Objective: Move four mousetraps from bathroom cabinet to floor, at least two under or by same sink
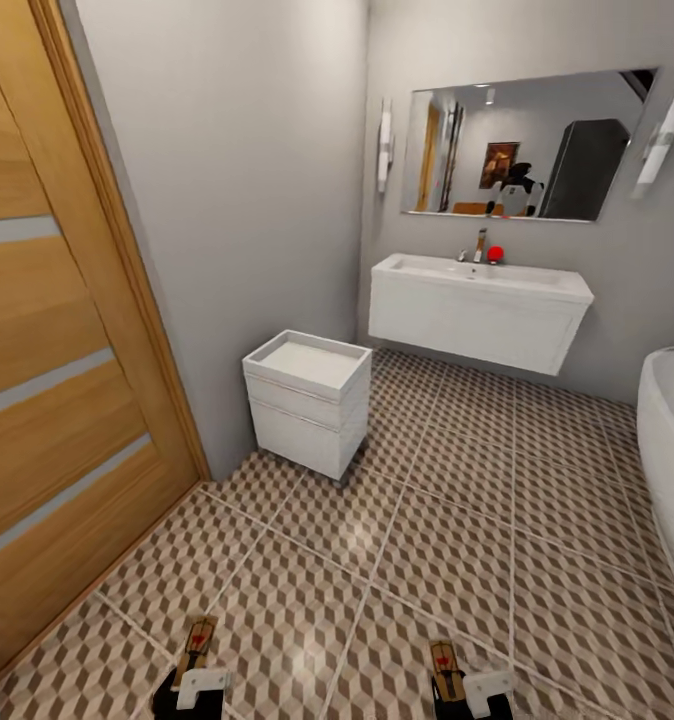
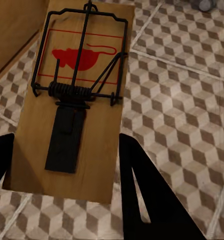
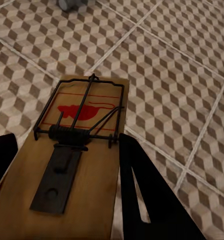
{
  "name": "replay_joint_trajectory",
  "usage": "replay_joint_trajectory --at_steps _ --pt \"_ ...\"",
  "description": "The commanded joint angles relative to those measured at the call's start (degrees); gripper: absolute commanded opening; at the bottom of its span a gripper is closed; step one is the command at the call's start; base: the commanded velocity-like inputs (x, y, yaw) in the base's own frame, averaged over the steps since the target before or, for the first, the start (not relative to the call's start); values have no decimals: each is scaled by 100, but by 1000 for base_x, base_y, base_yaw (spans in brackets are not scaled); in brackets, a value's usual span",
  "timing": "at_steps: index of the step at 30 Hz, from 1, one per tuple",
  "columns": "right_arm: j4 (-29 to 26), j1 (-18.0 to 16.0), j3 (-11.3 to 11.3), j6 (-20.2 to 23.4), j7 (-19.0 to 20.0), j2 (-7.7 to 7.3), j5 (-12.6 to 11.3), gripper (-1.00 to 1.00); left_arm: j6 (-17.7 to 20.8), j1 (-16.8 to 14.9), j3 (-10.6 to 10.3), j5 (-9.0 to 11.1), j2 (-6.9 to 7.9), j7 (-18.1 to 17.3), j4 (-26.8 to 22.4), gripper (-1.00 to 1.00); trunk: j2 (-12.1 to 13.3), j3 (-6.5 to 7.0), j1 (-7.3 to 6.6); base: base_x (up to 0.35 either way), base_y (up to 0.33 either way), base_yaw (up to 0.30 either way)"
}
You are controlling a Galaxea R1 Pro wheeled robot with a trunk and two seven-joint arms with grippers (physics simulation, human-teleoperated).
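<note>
**Kid:** So why are you holding one in each arm?

**Me:** It saves me trips. I have to put four on the bathroom floor [image 1: 457, 520], so I carry two at once. The left tool [image 1: 190, 690] is clamped on one mousetrap [image 2: 74, 100]. The right tool [image 1: 467, 692] is clamped on the other mousetrap [image 3: 74, 150].

**Kid:** Are the tools open wide?

**Me:** No. Each one is closed just as far as the board is wide. In the wrist views a dark finger [image 2: 146, 195] sits on each long side of the wood. The wire parts and the red mouse picture face up, and the fingers stay off the spring.

**Kid:** Why do you hold them flat and low?

**Me:** I think a flat board will lie down nicely on the tiles and not flip.

**Kid:** Where will they go?

**Me:** At least two must end up under or right beside the sink [image 1: 477, 310]. It hangs on the far wall, well away from me, past the small white drawer unit [image 1: 307, 400]. The space under it looks free, so I guess I drive closer first.
</note>
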Motion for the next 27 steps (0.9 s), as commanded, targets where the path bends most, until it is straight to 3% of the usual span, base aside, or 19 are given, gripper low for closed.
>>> replay_joint_trajectory --at_steps 1,12,27 --pt "7 -5 17 -8 -28 -2 38 -100 -31 -9 -50 33 -4 32 22 -100 -3 -7 0 0 -140 -293" --pt "7 -5 17 -15 -28 -2 38 -100 -31 -9 -50 33 -4 32 22 -100 -3 -21 0 0 -108 -293" --pt "7 -5 17 -13 -28 -2 38 -100 -31 -9 -50 33 -4 32 22 -100 -3 -21 0 0 -7 -293"
